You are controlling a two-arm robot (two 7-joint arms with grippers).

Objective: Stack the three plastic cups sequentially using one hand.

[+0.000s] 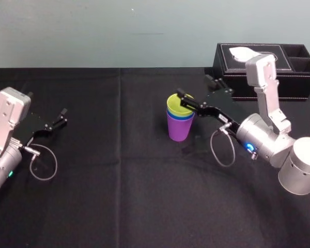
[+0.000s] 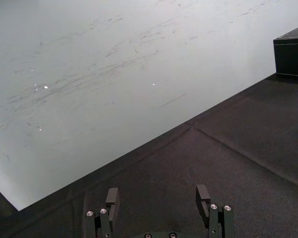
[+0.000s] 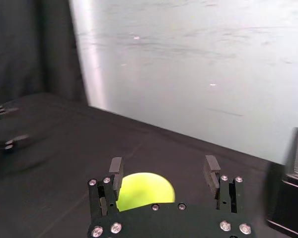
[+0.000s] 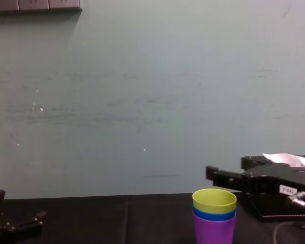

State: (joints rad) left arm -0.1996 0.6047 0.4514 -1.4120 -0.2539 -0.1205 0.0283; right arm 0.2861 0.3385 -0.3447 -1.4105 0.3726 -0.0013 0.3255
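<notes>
1. While the left gripper (image 1: 51, 123) hovers parked above the black tabletop (image 1: 119, 201) at the robot's left, its fingers spread and empty, the right gripper (image 3: 163, 171) hangs over the stack.
2. The 3 plastic cups (image 4: 214, 218) stand nested upright near the tabletop's middle: purple cup (image 1: 178, 132) at the bottom, blue cup (image 1: 183, 118) showing as a band, yellow-green cup (image 1: 174, 106) on top.
3. The right gripper's fingers (image 3: 115, 171) are released, spread wide and holding nothing; the wrist view shows the yellow-green cup's mouth below them, nearer 1 finger.
4. A black tissue box (image 1: 299, 85) sits behind the right arm.
</notes>
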